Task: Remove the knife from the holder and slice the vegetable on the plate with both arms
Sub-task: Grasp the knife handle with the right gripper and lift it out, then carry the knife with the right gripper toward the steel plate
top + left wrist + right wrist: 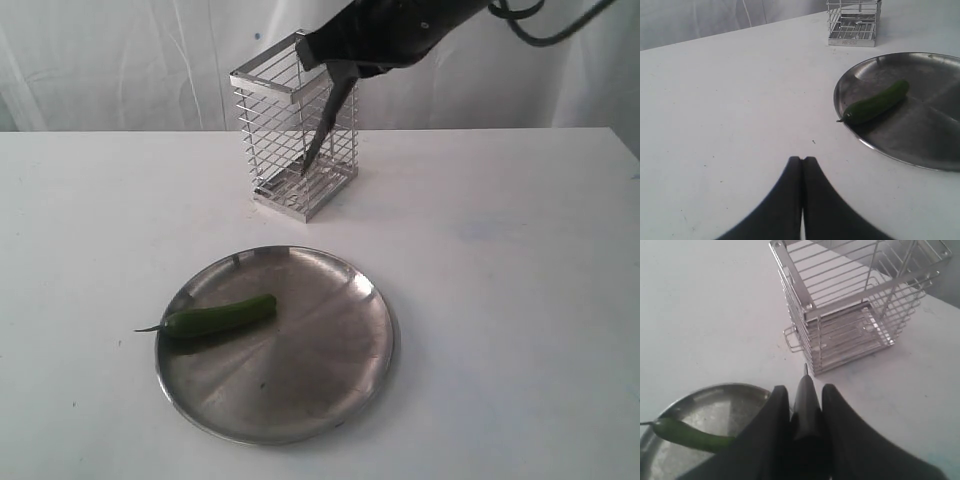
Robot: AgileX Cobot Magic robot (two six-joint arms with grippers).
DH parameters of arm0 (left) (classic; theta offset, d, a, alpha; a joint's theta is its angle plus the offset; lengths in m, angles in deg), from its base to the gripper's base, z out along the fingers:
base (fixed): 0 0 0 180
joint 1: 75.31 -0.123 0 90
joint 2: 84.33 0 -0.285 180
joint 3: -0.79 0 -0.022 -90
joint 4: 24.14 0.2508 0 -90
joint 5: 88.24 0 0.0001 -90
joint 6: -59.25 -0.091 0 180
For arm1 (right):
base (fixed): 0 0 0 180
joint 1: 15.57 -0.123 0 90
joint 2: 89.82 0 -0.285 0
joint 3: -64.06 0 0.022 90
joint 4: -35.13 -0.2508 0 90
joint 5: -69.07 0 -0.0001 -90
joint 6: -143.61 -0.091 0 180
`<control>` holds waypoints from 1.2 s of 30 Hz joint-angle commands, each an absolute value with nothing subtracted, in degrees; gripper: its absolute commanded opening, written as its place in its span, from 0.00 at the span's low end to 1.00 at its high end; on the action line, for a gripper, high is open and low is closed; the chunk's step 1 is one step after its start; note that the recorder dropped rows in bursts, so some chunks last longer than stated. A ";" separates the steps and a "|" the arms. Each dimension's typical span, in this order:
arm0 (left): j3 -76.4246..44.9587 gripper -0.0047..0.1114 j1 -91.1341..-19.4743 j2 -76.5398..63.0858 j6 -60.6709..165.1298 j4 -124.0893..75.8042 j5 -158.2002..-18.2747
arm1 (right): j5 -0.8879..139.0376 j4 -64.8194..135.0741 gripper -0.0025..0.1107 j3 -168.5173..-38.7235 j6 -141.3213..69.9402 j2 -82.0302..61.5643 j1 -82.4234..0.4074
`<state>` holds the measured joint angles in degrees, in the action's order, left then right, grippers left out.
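Note:
My right gripper (pixel 342 72) is shut on the handle of the black knife (pixel 322 128), whose blade slants down in front of the wire holder (pixel 262 84). In the right wrist view the knife (pixel 806 399) sits between the fingers of the right gripper (pixel 802 388), its tip just outside the empty holder (pixel 805 310). The green chilli (pixel 220 317) lies on the left part of the steel plate (pixel 330 350). My left gripper (pixel 802 159) is shut and empty over bare table, short of the plate (pixel 920 142) and the chilli (pixel 875 102). It is out of the exterior view.
The white table (pixel 520 300) stretches around the plate and holder. A white cloth backdrop (pixel 120 60) hangs behind. The right arm's cable (pixel 560 30) loops at the top right. The plate (pixel 715 400) and chilli (pixel 685 436) lie to the left of the held knife in the right wrist view.

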<state>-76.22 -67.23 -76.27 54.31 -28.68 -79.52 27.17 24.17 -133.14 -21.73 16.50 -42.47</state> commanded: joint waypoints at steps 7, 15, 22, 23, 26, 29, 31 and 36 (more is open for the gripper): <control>-76.42 0.04 -67.16 -76.54 54.31 -28.74 -79.62 | 36.23 27.63 0.02 -112.16 -23.94 -3.09 -47.29; -76.42 0.04 -67.16 -76.54 54.31 -28.74 -79.62 | 46.29 27.72 0.02 -94.08 -29.33 -20.11 -54.52; -76.42 0.04 -67.16 -76.54 54.31 -28.74 -79.62 | 49.97 27.86 0.02 -81.76 -33.13 -33.25 -55.77; -76.42 0.04 -67.16 -76.54 54.31 -28.74 -79.62 | 50.09 27.86 0.02 -81.10 -33.13 -34.31 -55.77; -76.42 0.04 -67.16 -76.54 54.31 -28.74 -79.62 | 50.27 27.61 0.02 -79.00 -33.75 -37.18 -55.77; -76.42 0.04 -67.16 -76.54 54.31 -28.74 -79.62 | 51.52 27.46 0.02 -76.29 -33.75 -39.20 -55.77; -76.42 0.04 -67.16 -76.54 54.31 -28.74 -79.62 | 53.12 27.21 0.02 -74.59 -34.02 -40.22 -55.77; -76.42 0.04 -67.16 -76.54 54.31 -28.74 -79.62 | 58.35 26.51 0.02 -72.07 -34.02 -43.17 -55.77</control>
<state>-76.22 -67.23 -76.27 54.31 -28.68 -79.52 53.78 27.26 -73.06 -33.82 -41.25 -55.60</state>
